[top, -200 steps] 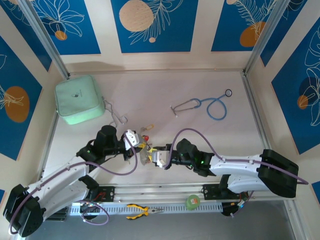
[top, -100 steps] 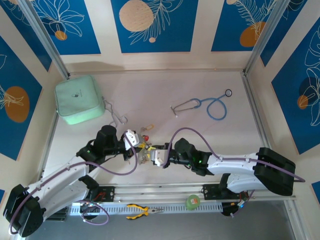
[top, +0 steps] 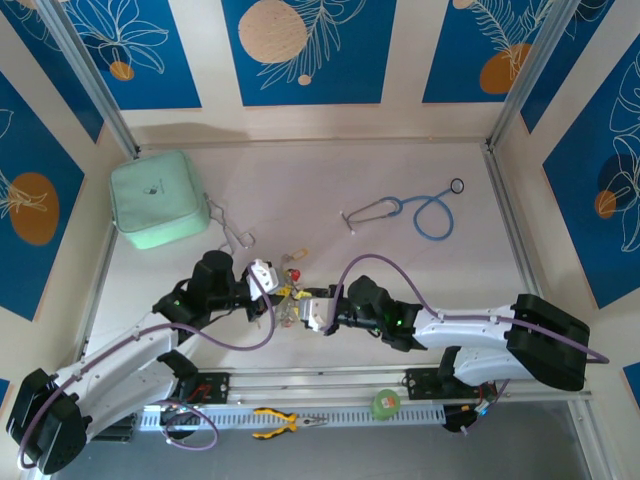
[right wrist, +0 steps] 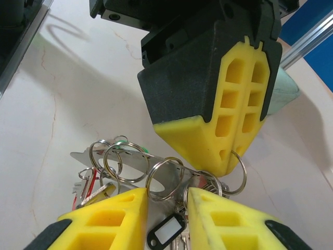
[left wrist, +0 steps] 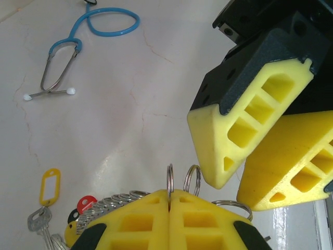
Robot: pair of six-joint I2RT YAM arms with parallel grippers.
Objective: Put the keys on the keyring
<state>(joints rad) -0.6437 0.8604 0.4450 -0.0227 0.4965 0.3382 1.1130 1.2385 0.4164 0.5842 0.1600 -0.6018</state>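
bench [top: 400, 270]: pale top. The bundle sits near-centre, right between the two hands.
left hand [left wrist: 169, 194]: fingers pressed together and clamped on a split ring [left wrist: 168, 179]. The ring's edge pokes out past the tips.
right hand [right wrist: 166, 195]: fingers partway apart, tips straddling the ring cluster and a black tag. No clamp visible, and I can't tell if the pads touch metal.
keyring [left wrist: 112, 200]: row of separate split rings on a metal holder lying beside the left hand's tips with the bundle. Likely light and stiff, so it won't sag. Best pinched close to its opening.
keys [left wrist: 39, 219]: small and silvery, with yellow and red tags, most hanging in the bundle held up between the hands. Probably light, rigid and slick. Take them by the flat head, not the tag.
split ring: thin steel, probably springy and slippery, so it needs a firm edge-on pinch.
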